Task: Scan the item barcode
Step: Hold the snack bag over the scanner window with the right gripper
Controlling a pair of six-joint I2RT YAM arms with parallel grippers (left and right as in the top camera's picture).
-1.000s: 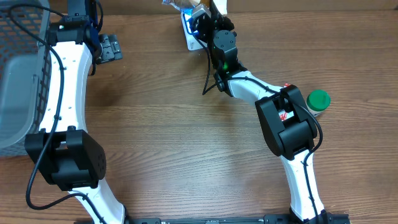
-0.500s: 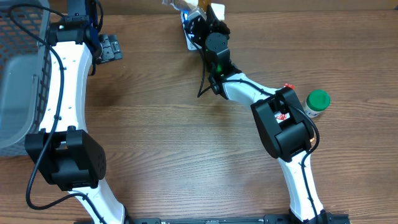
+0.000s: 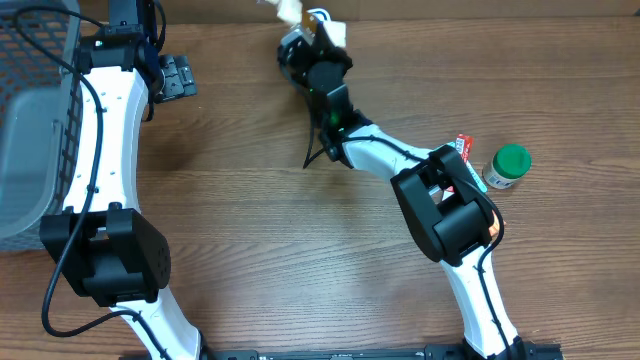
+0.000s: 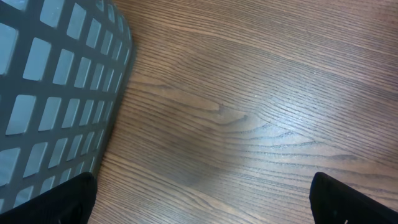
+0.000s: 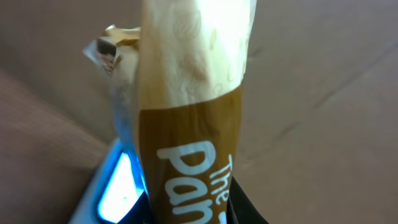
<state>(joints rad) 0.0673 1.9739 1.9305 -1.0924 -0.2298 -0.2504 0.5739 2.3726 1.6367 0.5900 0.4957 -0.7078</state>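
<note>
Pinching the brown-and-cream packet (image 5: 186, 124) in the right tool (image 3: 303, 35) above the blue-lit scanner (image 5: 115, 190) at the counter's (image 3: 250, 200) far edge, with the left tool (image 4: 205, 208) spread wide; best rotated slowly until barcode faces glow.

A slim snack packet (image 5: 193, 106) stands almost upright and fills the centre of the right wrist view. My right hand (image 5: 191, 213) pinches its lower end. The upper part is cream and the lower part brown with white lettering. Behind it, at lower left, the scanner (image 5: 115, 190) glows blue. Seen from overhead, the packet is at the top centre edge.
</note>
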